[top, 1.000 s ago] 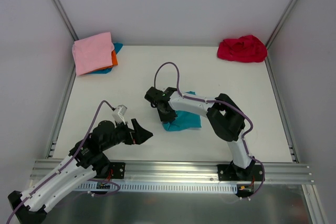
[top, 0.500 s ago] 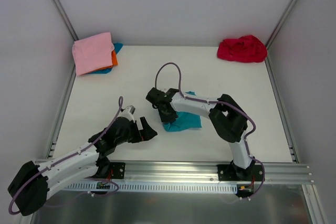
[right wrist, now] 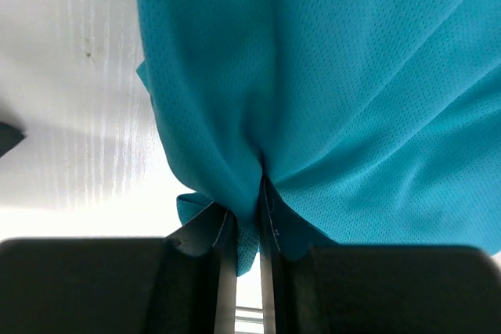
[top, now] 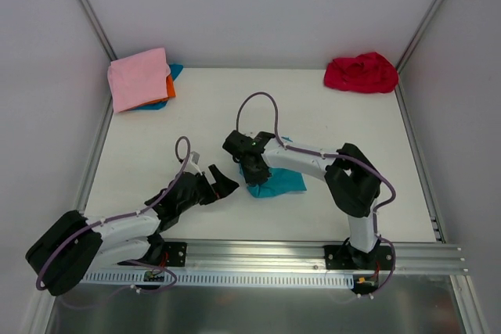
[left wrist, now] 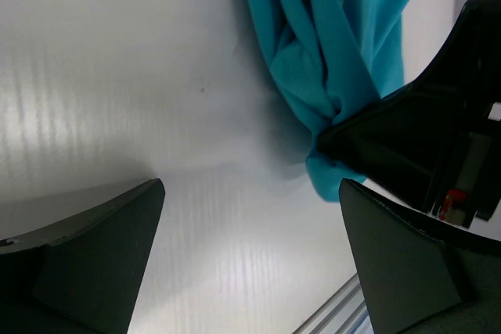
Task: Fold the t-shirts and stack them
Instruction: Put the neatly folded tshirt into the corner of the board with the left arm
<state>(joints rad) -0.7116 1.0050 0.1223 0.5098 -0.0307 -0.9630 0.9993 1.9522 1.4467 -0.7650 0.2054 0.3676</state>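
teal shirt [top: 283, 181] lies mid-counter [top: 196, 115], long axis left-right; right end effector [top: 250, 168] clamped on a bunched fold at its left edge; left end effector [top: 222, 185] wide apart, empty, shirt just to its right, near corner closest

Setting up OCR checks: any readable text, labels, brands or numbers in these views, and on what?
None readable.
Teal shirt: no print or label showing.
Small red mark on the right gripper: too small to read.
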